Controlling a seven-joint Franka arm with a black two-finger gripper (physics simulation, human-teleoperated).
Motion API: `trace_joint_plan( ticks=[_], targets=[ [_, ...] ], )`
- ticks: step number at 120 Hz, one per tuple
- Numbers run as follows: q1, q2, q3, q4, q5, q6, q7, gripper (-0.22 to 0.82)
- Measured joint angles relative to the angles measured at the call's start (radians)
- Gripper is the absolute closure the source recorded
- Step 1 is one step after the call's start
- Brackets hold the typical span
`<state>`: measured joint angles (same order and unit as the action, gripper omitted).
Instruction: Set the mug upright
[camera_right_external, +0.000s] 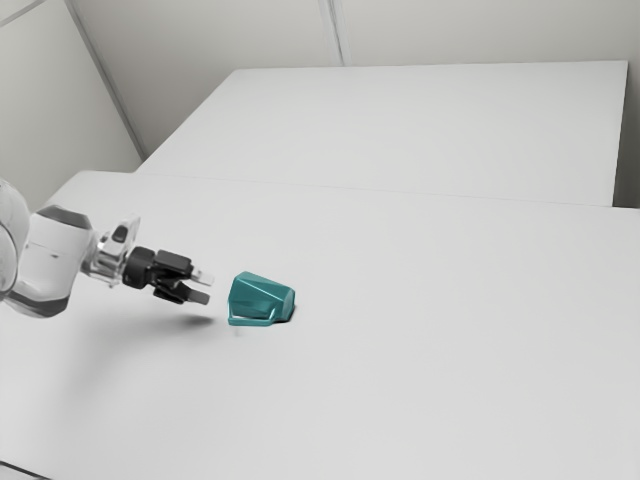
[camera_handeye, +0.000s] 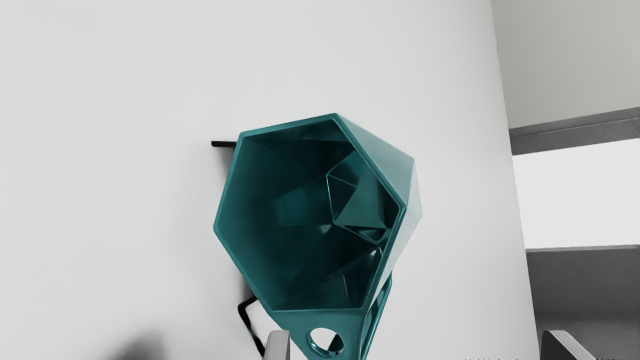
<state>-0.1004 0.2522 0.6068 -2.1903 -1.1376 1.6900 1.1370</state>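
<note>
The teal faceted mug lies on its side on the white table, its base toward the exterior view's right and its handle toward the near side. My gripper hovers just off the mug's mouth end, above the table, fingers apart with nothing held. In the wrist view the open mouth of the mug faces the camera, and the handle with its round hole extends toward my fingers. The open gripper has one fingertip close to the handle; whether they touch cannot be told.
The white tabletop surrounds the mug. Behind it, in the exterior view, stands another large white surface, with pale walls beyond. A shadow of the arm falls on the table below the gripper.
</note>
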Motion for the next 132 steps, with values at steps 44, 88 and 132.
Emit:
trace_joint_plan(
  ticks=[44,88,132],
  targets=[
    [-0.001,0.054,-0.038,0.028,-0.051,-0.031,0.123,0.08],
    [-0.002,0.101,-0.076,0.060,-0.094,-0.036,0.190,0.08],
    [-0.004,0.110,-0.091,0.065,-0.115,-0.041,0.224,0.41]
  ],
)
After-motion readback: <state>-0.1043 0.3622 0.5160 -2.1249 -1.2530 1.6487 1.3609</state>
